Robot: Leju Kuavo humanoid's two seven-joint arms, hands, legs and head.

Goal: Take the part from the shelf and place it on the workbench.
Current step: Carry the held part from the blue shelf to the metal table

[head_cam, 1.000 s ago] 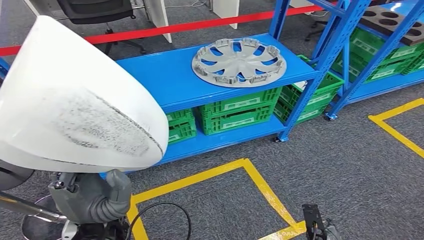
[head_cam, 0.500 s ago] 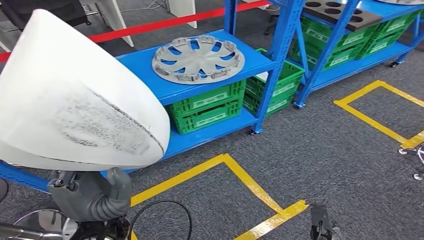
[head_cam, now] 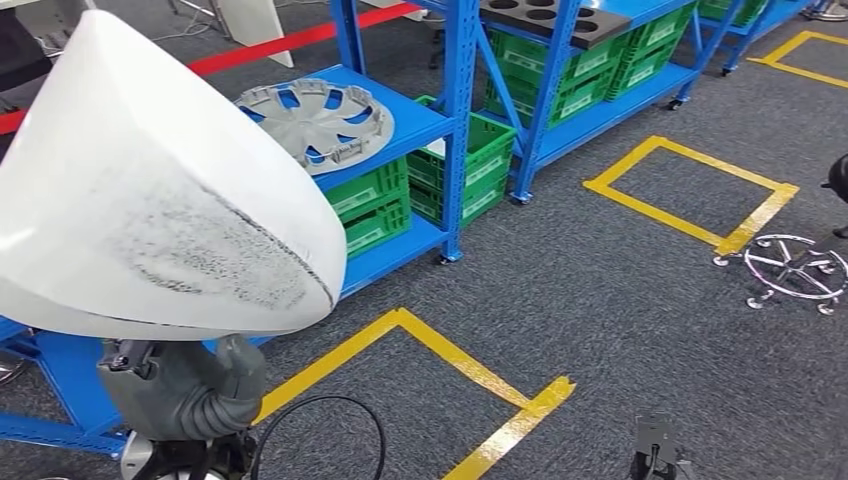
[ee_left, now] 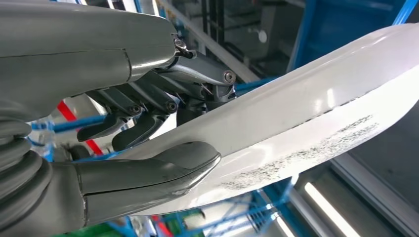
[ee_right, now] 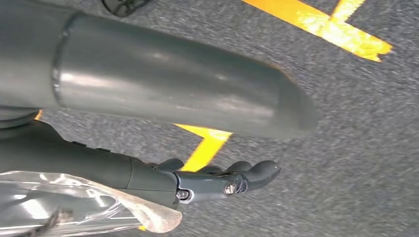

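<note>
A big white curved shell part (head_cam: pixel 150 190) takes up the left of the head view, with a grey speckled patch on its underside. My left hand (head_cam: pixel 185 390) holds it from below. In the left wrist view the thumb lies under the white part (ee_left: pixel 306 113) and the dark fingers of my left hand (ee_left: pixel 148 148) press on its other face. At the bottom edge of the head view hangs my right hand (head_cam: pixel 655 450). In the right wrist view my right hand (ee_right: pixel 197 182) holds nothing, its fingers loosely apart above grey carpet.
A blue shelf rack (head_cam: pixel 420 110) carries a silver hubcap (head_cam: pixel 315 120) above green crates (head_cam: pixel 380 205). A second rack bears a black foam tray (head_cam: pixel 555 20). Yellow tape squares (head_cam: pixel 450 360) mark the carpet. A chrome chair base (head_cam: pixel 795 265) stands at right.
The whole scene has slid to the left as the camera turned right. The shelf and hubcap sit further left and a second tape square and chair base have come in. The part stays held.
</note>
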